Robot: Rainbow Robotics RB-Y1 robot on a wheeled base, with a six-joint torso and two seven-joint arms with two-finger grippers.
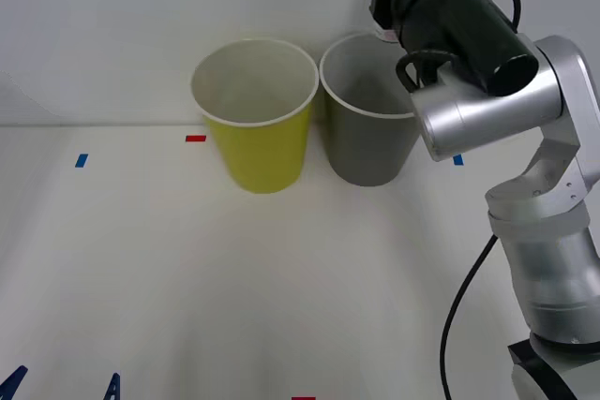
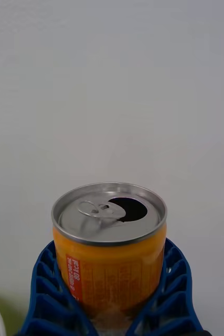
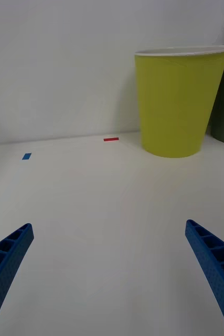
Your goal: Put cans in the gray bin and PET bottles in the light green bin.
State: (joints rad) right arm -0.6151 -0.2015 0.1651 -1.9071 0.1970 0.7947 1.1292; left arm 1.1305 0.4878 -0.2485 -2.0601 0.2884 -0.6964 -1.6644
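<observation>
Orange can (image 2: 109,247) is clamped in your R gripper (image 2: 112,310) jaws, up above gray bin (image 1: 367,128). L gripper (image 3: 112,273) jaws wide open, empty, low over surface (image 1: 187,278) nr light green bin (image 3: 177,100).

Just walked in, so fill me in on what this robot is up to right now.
The robot is sorting rubbish. Its right claw grips an opened orange can and holds it up by the far rim of the gray bin, where cans go. The yellow-green bin stands just beside the gray one on the white table. The left claw is open and waits low over the table, short of the bins, holding nothing.
</observation>
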